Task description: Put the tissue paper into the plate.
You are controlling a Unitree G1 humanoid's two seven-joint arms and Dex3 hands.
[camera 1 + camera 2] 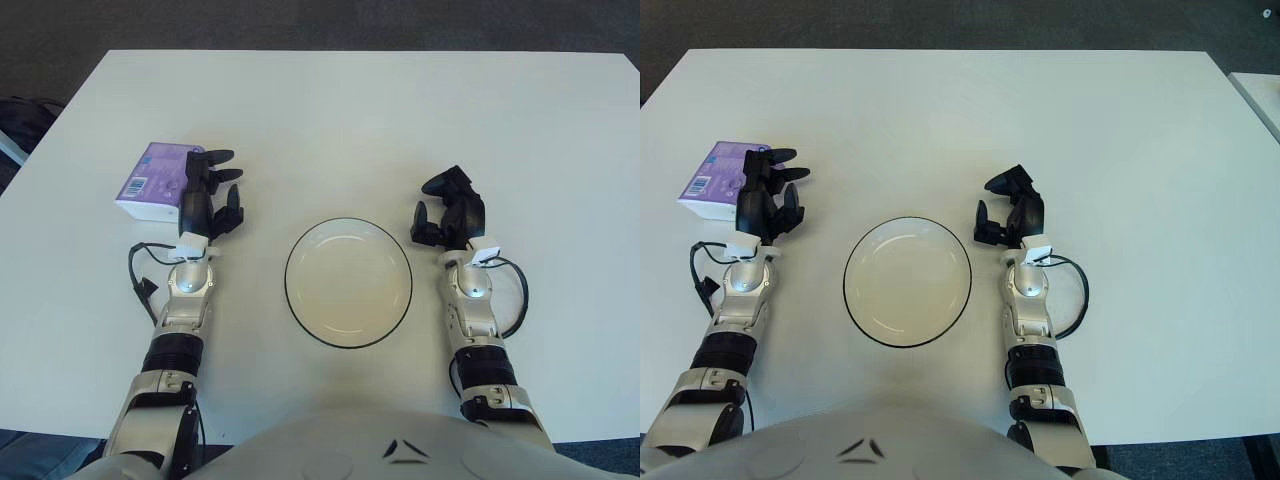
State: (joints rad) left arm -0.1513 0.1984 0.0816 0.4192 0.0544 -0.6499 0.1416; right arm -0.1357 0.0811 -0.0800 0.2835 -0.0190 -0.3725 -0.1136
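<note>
Bright, even overhead light; soft short shadows under plate (348,283); sharp focus, edges perhaps slightly distorted.

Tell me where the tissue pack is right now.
The purple tissue pack lies on the white table at the robot's left, just beyond the left robot hand and well left of the plate.

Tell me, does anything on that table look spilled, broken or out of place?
Nothing stands out. The purple tissue pack lies flat near the table's left edge, beside the left hand. The plate sits upright and empty. The right hand shows right of it.
</note>
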